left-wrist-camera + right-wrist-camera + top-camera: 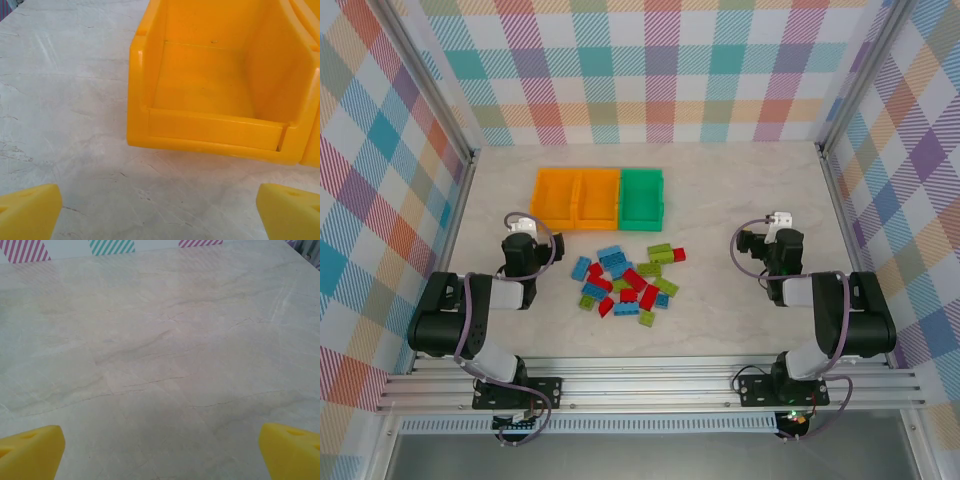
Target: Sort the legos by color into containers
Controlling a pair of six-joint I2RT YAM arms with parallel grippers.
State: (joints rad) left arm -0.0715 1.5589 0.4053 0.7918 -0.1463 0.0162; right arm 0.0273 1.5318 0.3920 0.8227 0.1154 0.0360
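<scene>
step: opening stage, nothing sorted yet. the legos (625, 282) lie in 1 loose heap on the desk (740, 330), just in front of the bins and between the 2 arms.
bins: 2 orange containers (558, 205) and 1 green container (642, 208) stand in a row, and all look empty.
left claw (520, 224): spread wide, holding nothing, facing the left orange bin.
right claw (780, 220): spread wide, empty, over bare desk.
next move: my call is that 1 arm swings in to the heap and pinches a brick at its edge, clear of its neighbours.
writing: no brand or label readable.
</scene>
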